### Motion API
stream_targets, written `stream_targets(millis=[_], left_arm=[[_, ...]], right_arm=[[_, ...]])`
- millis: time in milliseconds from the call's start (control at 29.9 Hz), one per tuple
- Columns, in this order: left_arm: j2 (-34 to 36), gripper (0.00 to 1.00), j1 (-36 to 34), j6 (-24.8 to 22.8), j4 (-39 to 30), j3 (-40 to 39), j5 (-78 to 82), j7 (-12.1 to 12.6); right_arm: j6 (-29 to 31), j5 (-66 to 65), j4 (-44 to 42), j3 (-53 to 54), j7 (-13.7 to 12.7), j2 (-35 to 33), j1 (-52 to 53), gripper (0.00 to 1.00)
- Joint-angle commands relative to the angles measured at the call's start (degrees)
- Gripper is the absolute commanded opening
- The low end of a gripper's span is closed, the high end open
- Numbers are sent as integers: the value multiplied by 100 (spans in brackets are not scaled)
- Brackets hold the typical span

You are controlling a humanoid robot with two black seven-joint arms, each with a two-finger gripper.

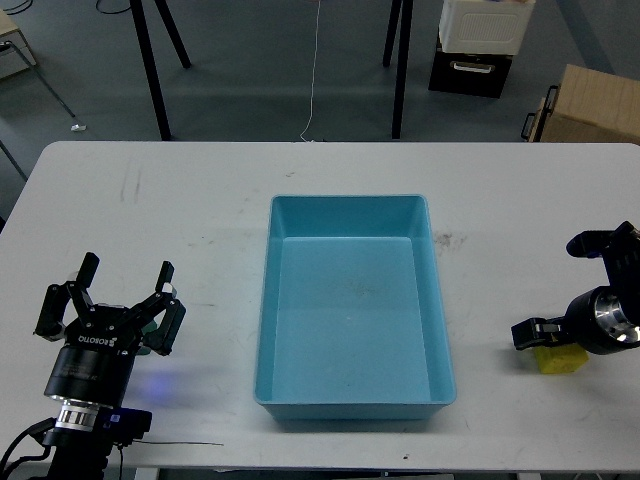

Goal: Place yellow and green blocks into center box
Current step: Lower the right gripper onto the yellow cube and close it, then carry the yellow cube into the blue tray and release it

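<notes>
Presently: left gripper [125,290] open, fingers spread, green block [149,330] glimpsed behind it | right gripper [560,290] open over yellow block [561,359] (partly hidden) | center box [352,205] mid-table, between both | table [200,200] white.

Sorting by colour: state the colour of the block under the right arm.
Yellow block, head view.

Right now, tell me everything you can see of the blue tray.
The blue tray is a large rectangular bin, light blue, apparently plastic, with sloped walls and a rolled rim. It sits flat and upright at the middle of the white table, long side running away from the camera. Its floor shows faint scuffs and nothing inside. No block or gripper touches it; the left gripper and right gripper stand apart on either side.
</notes>
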Motion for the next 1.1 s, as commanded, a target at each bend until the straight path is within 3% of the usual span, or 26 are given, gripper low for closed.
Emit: stream_targets(millis=[0,67,368,602,735,869,1069], left_arm=[[-1,100,4,0,4,3,0,0],[-9,100,4,0,4,3,0,0],[-1,100,4,0,4,3,0,0],[-1,100,4,0,4,3,0,0],[-1,100,-5,0,4,3,0,-9],[17,100,30,0,-4,3,0,-9],[26,100,39,0,-4,3,0,0]], right_arm=[[3,15,22,4,-59,-28,20,7],[3,24,48,4,-76,-63,64,1],[12,866,417,4,-50,5,1556,1],[-23,2115,-363,-250,-24,2419,2778,1],[-85,2186,-830,-645,-24,3897,2806,1],[-155,2195,-1015,-936,-15,4594,2604,5],[-269,2203,-1015,-1068,-15,4594,2578,33]])
